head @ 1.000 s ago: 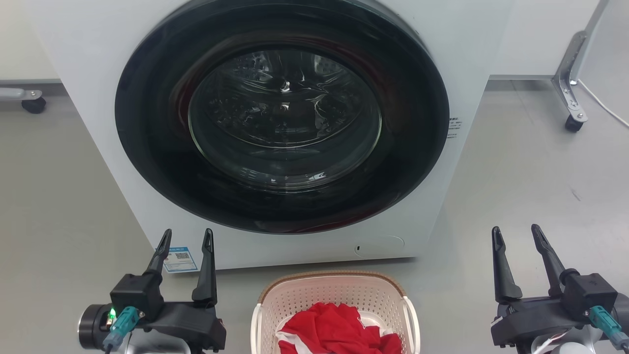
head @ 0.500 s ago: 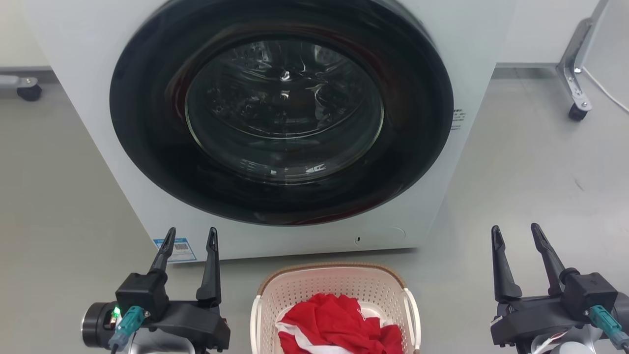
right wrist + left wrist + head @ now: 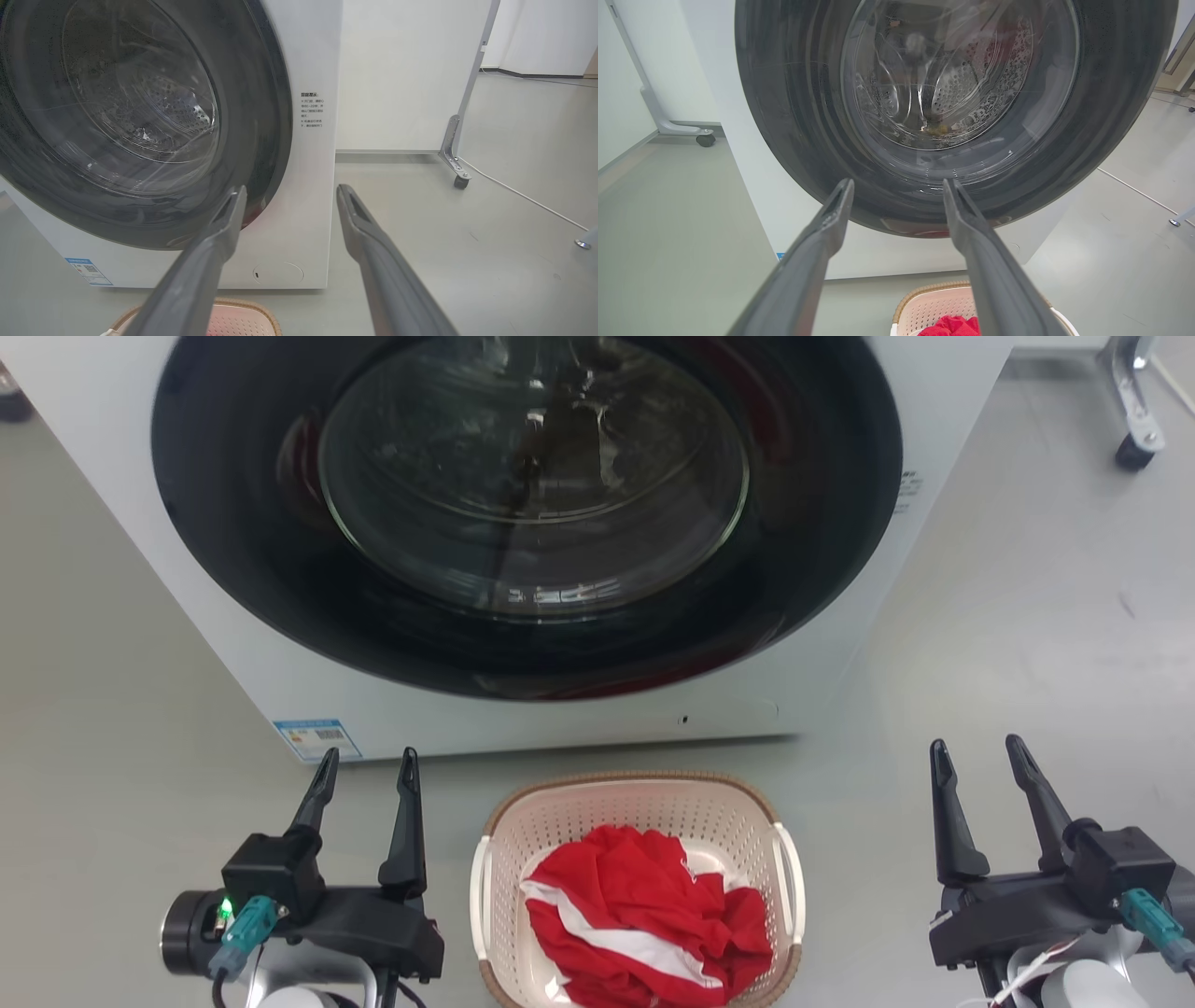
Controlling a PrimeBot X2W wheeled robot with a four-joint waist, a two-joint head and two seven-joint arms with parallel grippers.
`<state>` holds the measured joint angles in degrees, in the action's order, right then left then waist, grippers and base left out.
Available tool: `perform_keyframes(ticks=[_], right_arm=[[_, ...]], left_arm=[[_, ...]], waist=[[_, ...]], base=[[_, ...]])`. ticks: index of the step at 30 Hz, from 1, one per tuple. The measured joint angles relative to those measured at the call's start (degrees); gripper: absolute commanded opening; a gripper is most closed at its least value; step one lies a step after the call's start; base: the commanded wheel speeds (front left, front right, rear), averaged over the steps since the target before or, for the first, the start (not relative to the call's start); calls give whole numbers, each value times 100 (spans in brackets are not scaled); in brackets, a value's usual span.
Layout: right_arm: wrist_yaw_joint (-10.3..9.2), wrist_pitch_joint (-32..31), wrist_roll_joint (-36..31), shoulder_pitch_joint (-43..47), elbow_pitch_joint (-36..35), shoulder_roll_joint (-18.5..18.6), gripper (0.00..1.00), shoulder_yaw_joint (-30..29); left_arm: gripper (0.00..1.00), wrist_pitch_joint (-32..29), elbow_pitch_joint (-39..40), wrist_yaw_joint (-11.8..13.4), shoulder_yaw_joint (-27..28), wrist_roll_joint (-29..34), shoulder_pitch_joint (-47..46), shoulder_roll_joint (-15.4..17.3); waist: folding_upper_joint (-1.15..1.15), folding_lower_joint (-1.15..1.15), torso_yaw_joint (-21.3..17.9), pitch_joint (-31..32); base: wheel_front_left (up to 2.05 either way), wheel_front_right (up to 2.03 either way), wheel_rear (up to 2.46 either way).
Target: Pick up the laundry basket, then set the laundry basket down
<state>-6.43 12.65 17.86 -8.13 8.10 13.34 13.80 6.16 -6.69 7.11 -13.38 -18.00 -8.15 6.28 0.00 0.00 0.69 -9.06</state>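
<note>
The laundry basket [image 3: 635, 807] looks light and fairly stiff. It is thin, perforated cream plastic that would likely flex if squeezed at the walls. I'd judge the left loop handle [image 3: 479, 896] and the right loop handle [image 3: 795, 887] the sensible places to take hold, one per arm, lifted evenly so it does not tip. The smooth plastic is probably a bit slippery for narrow fingers.

It is a rounded rectangle with brown woven-look trim round the rim. A crumpled red garment [image 3: 644, 915] with a white stripe lies loose inside, adding little weight by the look of it.

The basket stands on the grey floor [image 3: 980, 644], just in front of the white washing machine [image 3: 523, 709] with its round, dark-rimmed glass door, and between the two arms. The left end effector [image 3: 369, 758] hovers near its left side, released, fingers spread and empty. The right end effector [image 3: 975, 745] hangs farther off on the other side, likewise released and holding nothing. Neither touches the basket.
</note>
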Motion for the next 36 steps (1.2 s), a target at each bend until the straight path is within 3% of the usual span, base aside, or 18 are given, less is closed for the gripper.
perform_keyframes(ticks=[21,36], right_arm=[[142,-311,45,-976,415,-60,100,123],[400,-719,82,-2168,1350,-201,100,322]], left_arm=[[100,-131,-542,-10,-26,-56,-1023,-164],[100,-646,-1704,-326,-71,-347,-2327,-238]], waist=[[0,1,-41,-1601],[1,1,-61,-2692]], base=[[0,0,0],[0,0,0]])
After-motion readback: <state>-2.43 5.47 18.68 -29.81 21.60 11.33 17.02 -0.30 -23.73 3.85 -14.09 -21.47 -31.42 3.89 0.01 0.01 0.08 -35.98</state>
